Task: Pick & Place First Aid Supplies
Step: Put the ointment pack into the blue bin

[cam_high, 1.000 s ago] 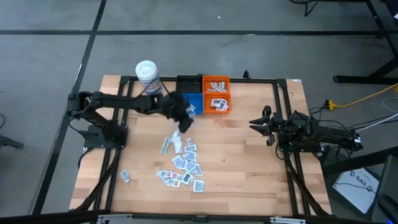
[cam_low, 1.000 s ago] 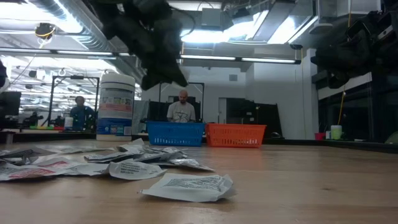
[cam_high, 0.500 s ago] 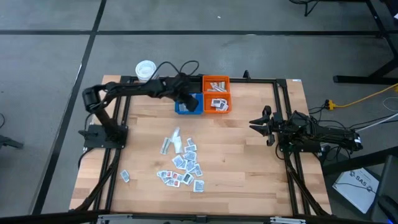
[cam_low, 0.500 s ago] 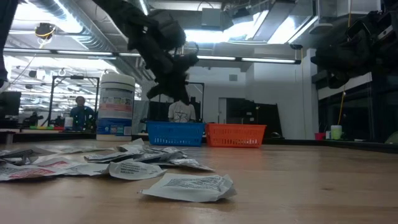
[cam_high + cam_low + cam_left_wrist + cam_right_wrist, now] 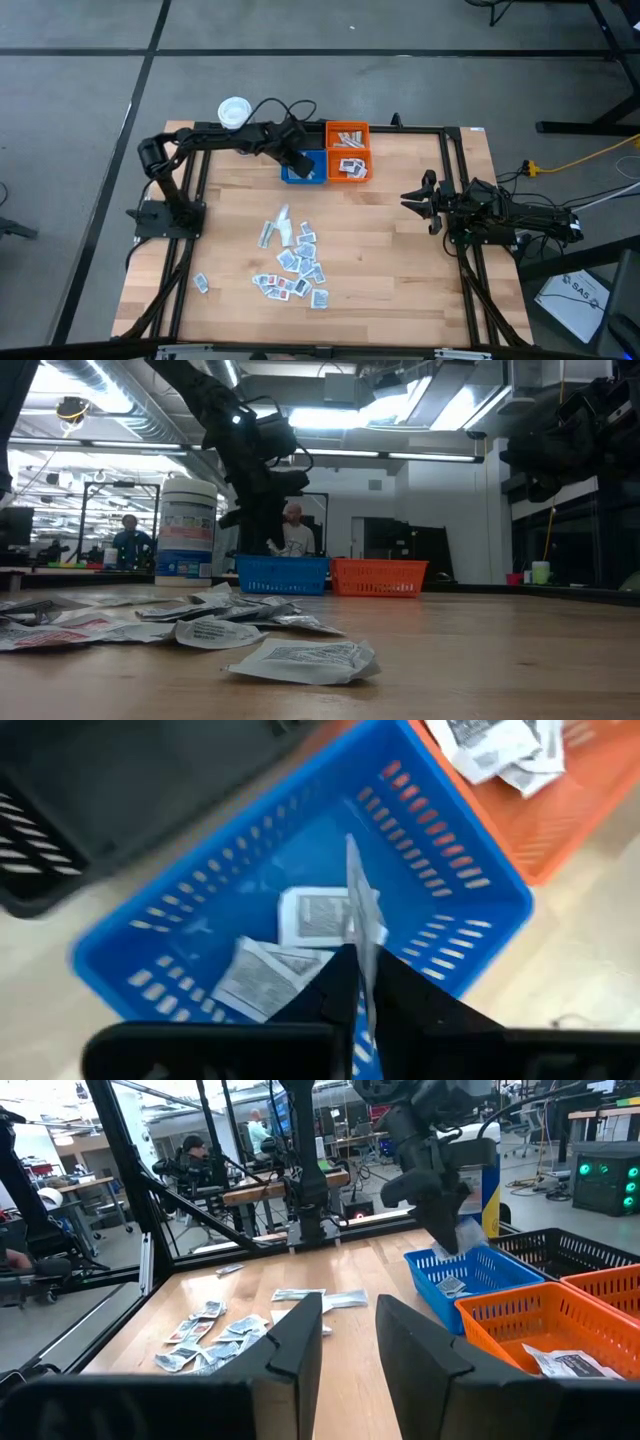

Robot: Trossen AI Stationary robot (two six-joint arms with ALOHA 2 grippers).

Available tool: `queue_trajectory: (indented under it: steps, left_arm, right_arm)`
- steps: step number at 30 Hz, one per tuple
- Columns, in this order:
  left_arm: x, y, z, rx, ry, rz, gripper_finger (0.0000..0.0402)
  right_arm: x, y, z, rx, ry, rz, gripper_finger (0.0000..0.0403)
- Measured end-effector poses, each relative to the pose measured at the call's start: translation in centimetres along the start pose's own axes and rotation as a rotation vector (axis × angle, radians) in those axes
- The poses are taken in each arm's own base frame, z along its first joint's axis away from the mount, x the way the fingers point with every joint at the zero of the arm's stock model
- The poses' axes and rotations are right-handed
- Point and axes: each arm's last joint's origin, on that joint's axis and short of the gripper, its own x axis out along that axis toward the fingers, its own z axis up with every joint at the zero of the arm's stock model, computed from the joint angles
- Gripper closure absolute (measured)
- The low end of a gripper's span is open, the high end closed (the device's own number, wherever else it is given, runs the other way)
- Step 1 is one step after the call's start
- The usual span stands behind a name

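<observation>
My left gripper (image 5: 298, 160) hangs over the blue bin (image 5: 303, 167) at the table's far side, shut on one white sachet (image 5: 360, 910). Two more sachets (image 5: 300, 935) lie flat on the bin's floor. The other first aid supplies lie in a loose pile (image 5: 293, 262) mid-table, with one stray sachet (image 5: 201, 283) near the left front. The orange bin (image 5: 347, 150) beside the blue one holds a few sachets (image 5: 490, 745). My right gripper (image 5: 415, 203) waits at the table's right side, level and open, with nothing between its fingers (image 5: 300, 1345). My left gripper pinches the sachet between its two fingers (image 5: 335, 990), by one end (image 5: 362, 970). The fingers slant down from the table's left. The sachet shows edge-on and sticks out past the fingertips, hanging (image 5: 462, 1235) clear above the blue bin's floor.
A black bin (image 5: 300, 131) stands behind the blue one, and a white lidded tub (image 5: 234, 112) stands at the far left corner. A black frame (image 5: 455, 150) runs round the table. People sit in the room beyond (image 5: 292, 532). Bare wood lies between the pile and my right gripper.
My left gripper has carried the sachet from above the pile's far side toward the table's far edge, over the blue bin, and has sunk toward it while tipping more steeply down. The sachet stays between its fingers.
</observation>
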Motion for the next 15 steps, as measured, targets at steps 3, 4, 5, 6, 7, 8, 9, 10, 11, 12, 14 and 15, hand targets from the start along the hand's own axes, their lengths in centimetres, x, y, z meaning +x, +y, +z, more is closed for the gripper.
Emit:
queue_trajectory:
  steps: [3, 4, 5, 6, 7, 8, 9, 10, 11, 12, 14, 15]
  left_arm:
    - [-0.03, 0.32, 0.15, -0.003, -0.005, 0.007, 0.0355]
    - [-0.04, 0.33, 0.17, -0.003, -0.003, 0.001, 0.0345]
    - [-0.04, 0.32, 0.19, -0.003, -0.002, -0.007, 0.0334]
    - [-0.04, 0.3, 0.19, -0.002, 0.0, -0.013, 0.0322]
    - [-0.05, 0.29, 0.2, -0.001, 0.0, -0.015, 0.031]
    - [-0.04, 0.28, 0.22, 0.0, -0.003, -0.016, 0.0297]
    - [-0.04, 0.24, 0.26, 0.001, -0.009, -0.016, 0.0284]
    - [-0.06, 0.23, 0.32, 0.001, -0.016, -0.014, 0.0272]
    - [-0.11, 0.21, 0.41, 0.002, -0.028, -0.011, 0.0259]
    - [-0.2, 0.17, 0.57, 0.004, -0.049, -0.007, 0.0248]
    - [-0.36, -0.01, 0.88, 0.009, -0.091, -0.006, 0.0228]
    - [-0.57, -0.1, 1.0, 0.01, -0.106, -0.013, 0.022]
  right_arm:
    - [0.0, 0.0, -0.01, 0.0, 0.0, 0.0, 0.0303]
    - [0.0, 0.0, 0.01, 0.0, 0.0, 0.0, 0.0303]
    - [0.0, 0.0, 0.0, 0.0, 0.0, 0.0, 0.0303]
    - [0.0, 0.0, 0.0, 0.0, 0.0, 0.0, 0.0303]
    - [0.0, 0.0, 0.0, 0.0, 0.0, 0.0, 0.0303]
    - [0.0, 0.0, 0.0, 0.0, 0.0, 0.0, 0.0303]
    - [0.0, 0.0, 0.01, 0.0, -0.001, 0.0, 0.0303]
    - [0.0, 0.0, 0.0, 0.0, 0.0, 0.0, 0.0303]
    - [0.0, 0.0, 0.0, 0.0, 0.0, 0.0, 0.0303]
    - [0.0, 0.0, -0.01, 0.0, 0.0, 0.0, 0.0303]
    - [0.0, 0.0, 0.0, 0.0, 0.0, 0.0, 0.0303]
    - [0.0, 0.0, 0.0, 0.0, 0.0, 0.0, 0.0303]
